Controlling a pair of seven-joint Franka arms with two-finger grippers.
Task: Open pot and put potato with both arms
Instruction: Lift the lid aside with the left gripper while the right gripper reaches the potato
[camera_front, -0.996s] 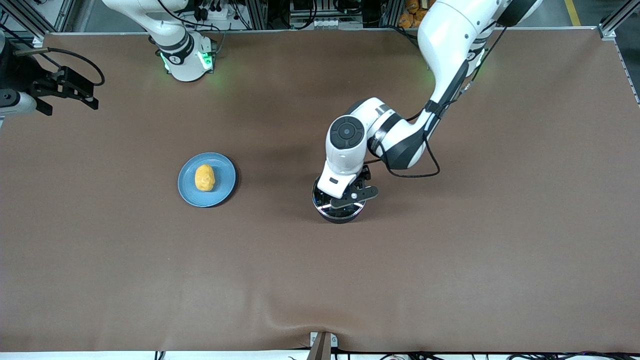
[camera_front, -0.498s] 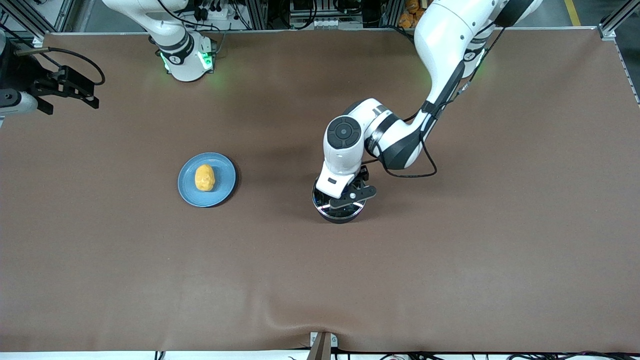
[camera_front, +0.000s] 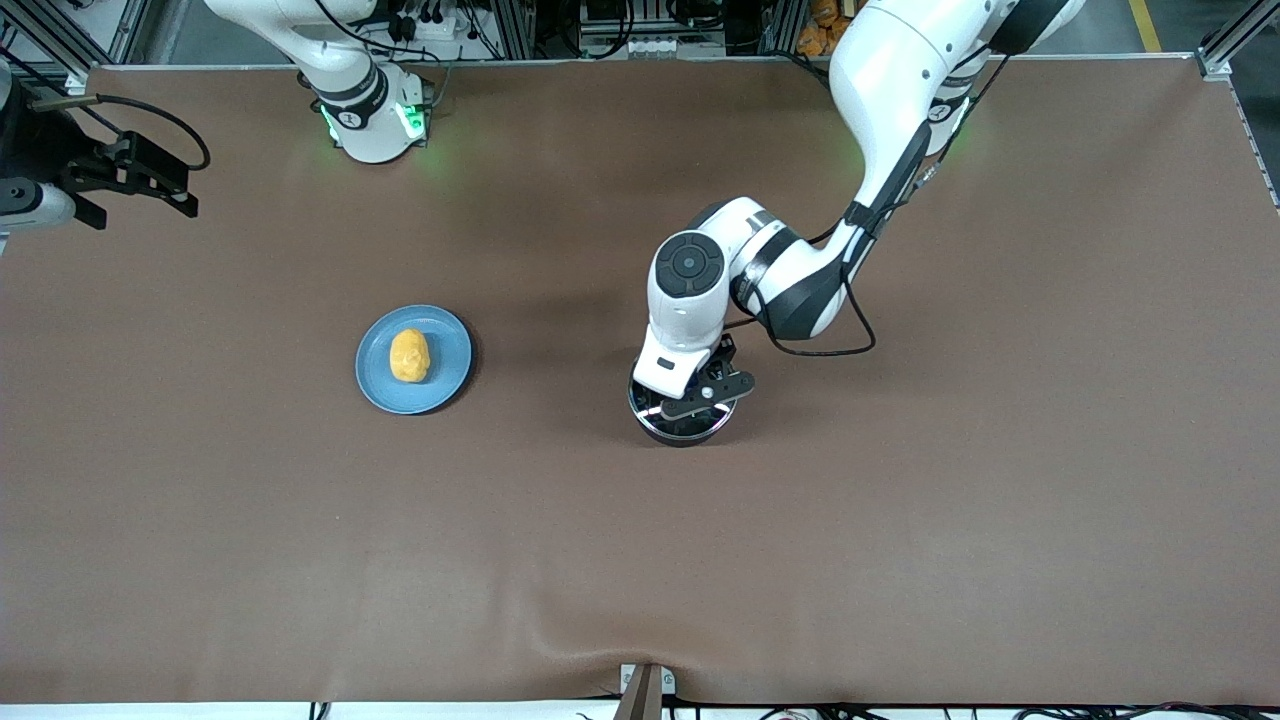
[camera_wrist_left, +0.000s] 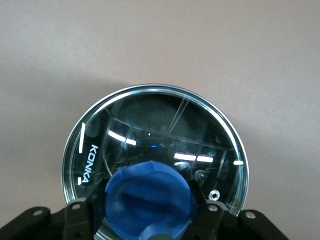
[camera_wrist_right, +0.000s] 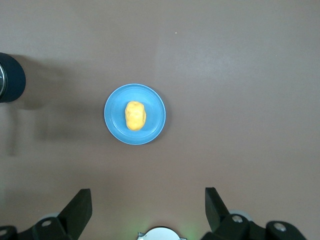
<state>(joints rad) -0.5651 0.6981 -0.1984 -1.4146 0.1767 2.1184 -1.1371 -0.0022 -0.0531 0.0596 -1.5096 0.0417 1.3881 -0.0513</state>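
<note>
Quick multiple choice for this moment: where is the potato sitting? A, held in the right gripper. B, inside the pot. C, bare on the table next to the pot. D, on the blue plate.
D: the potato lies on the blue plate, apart from the pot, whose lid is on, with the left gripper at its knob; the right gripper is high above the table, jaws open and empty.

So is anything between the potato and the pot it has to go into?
Yes: the glass lid is on the pot, with the left hand at its blue knob. The potato sits on the plate; bare table lies between. The right hand waits open, high over the table.
</note>
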